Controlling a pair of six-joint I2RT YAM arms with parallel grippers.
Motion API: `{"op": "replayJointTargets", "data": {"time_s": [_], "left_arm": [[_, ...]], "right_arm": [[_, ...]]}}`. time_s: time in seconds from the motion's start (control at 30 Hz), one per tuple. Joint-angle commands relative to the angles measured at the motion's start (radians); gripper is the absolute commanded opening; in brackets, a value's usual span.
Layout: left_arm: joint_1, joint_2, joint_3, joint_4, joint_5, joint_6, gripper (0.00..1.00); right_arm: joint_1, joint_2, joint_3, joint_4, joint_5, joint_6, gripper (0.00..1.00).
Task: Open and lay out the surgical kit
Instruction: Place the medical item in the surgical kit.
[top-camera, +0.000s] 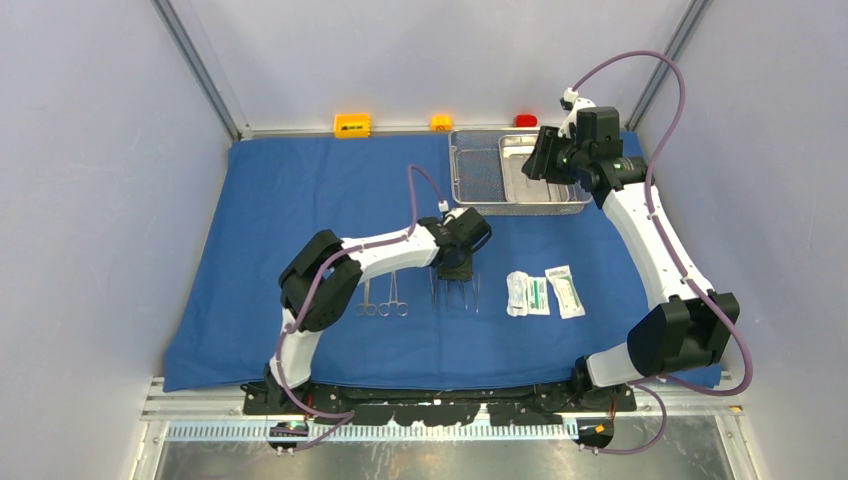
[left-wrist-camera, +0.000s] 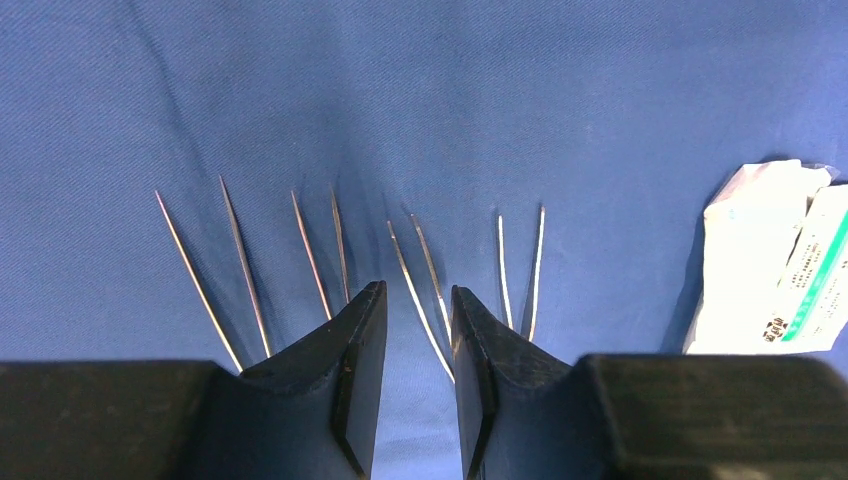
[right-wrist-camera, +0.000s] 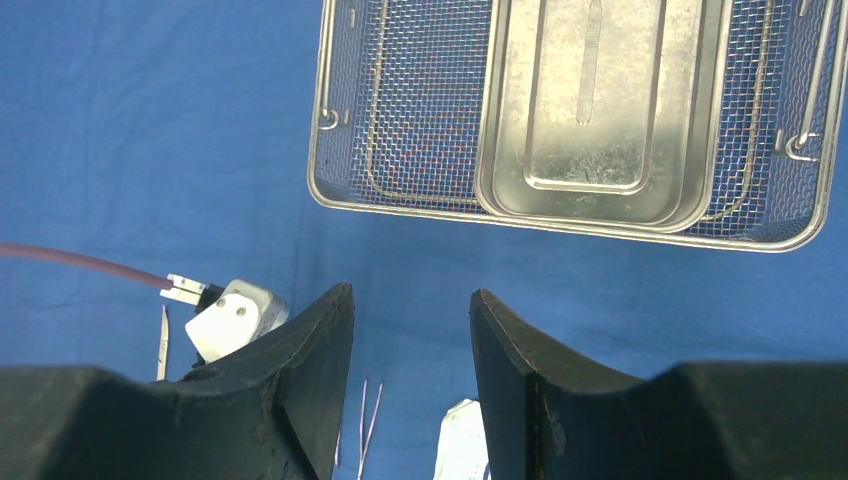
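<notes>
the blue cloth wrap (top-camera: 300, 200) is already spread flat as a working field, with the mesh tray (right-wrist-camera: 400, 100) pushed to its far right corner and the smaller steel pan (right-wrist-camera: 590, 100) nested inside it. the ring-handled scissors (top-camera: 383, 300) lie left of centre, the forceps (left-wrist-camera: 503, 270) are fanned side by side in the middle with their tips pointing the same way, and the white-green packets (top-camera: 540, 293) sit just to their right, so each item can be read on its own. the left gripper (left-wrist-camera: 418, 290) hovers low over the forceps row, its jaws narrowly parted with forceps showing between them, probably spacing the row. the right gripper (right-wrist-camera: 412, 292) hangs released and empty near the tray's near rim, likely lined up to fetch the pan next.
</notes>
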Motion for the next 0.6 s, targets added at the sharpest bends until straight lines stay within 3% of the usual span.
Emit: {"op": "replayJointTargets", "data": {"time_s": [0.0, 0.57], "left_arm": [[0.008, 0.009, 0.02, 0.031, 0.012, -0.016, 0.32], [0.008, 0.031, 0.043, 0.044, 0.033, 0.007, 0.31]], "right_arm": [[-0.005, -0.021, 0.013, 0.047, -0.011, -0.001, 0.52], [-0.006, -0.033, 0.003, 0.051, -0.017, 0.0, 0.52]]}}
